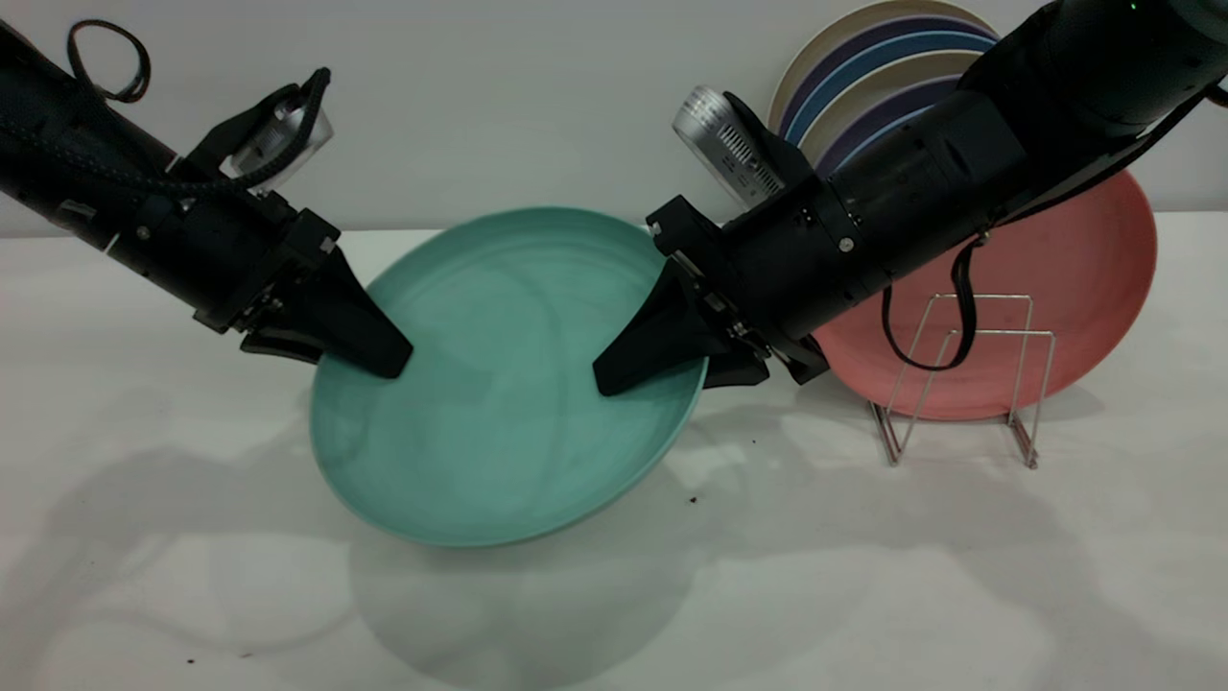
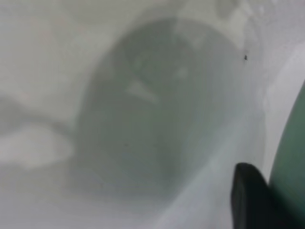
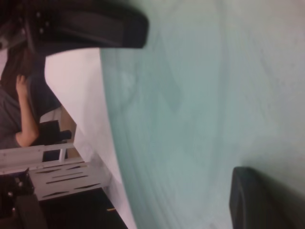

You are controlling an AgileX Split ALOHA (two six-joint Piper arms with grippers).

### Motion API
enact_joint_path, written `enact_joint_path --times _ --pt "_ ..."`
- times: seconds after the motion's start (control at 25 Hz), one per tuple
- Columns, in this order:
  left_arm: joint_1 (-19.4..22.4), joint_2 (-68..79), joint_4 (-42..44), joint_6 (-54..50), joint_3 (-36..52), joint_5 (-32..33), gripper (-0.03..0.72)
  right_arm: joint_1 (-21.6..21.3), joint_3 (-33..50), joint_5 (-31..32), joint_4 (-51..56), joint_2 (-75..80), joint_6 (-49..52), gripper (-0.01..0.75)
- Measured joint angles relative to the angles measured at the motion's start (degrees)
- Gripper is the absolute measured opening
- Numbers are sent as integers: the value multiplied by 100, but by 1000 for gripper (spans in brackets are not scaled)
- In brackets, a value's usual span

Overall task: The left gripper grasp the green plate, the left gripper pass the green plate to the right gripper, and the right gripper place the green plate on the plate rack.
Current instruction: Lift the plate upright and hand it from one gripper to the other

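You have the green plate (image 1: 508,384) lifted clear of the white table (image 1: 192,576), tilted so its face turns toward the exterior camera, and it hangs between the two arms — this is the handover itself. The relation to watch: the plate rack (image 1: 969,379) stands well off to the plate's right, on the right arm's side, with a salmon-pink plate (image 1: 1074,288) leaning behind its wire loops and a stack of blue and cream plates (image 1: 883,67) against the wall beyond. So the carry belongs to the right arm, and the plate must go upright, rim down, to drop between those loops. The right gripper (image 1: 662,350) is clamped over the plate's right rim, one finger on the face and one behind; its wrist view shows a finger (image 3: 259,200) pressed on the green surface. The left gripper (image 1: 336,341) straddles the left rim the same way — the right is closed on the plate, the left is already opening, and by my judgement your next move is to finish letting go with the left.
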Motion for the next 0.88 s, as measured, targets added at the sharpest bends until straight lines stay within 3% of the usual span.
enact_joint_path --times 0.2,0.32,0.48,0.88 --pt "0 0 -11 -29 0 156 598 4 0 30 29 0 -70 128" --pt "11 -21 -21 -35 0 355 707 -26 0 30 -55 0 -283 128" --pt "85 -223 40 -41 0 458 698 -310 0 72 -208 0 -435 128" --pt "274 -1173 98 -17 0 542 553 -981 0 386 -331 -7 -1322 128"
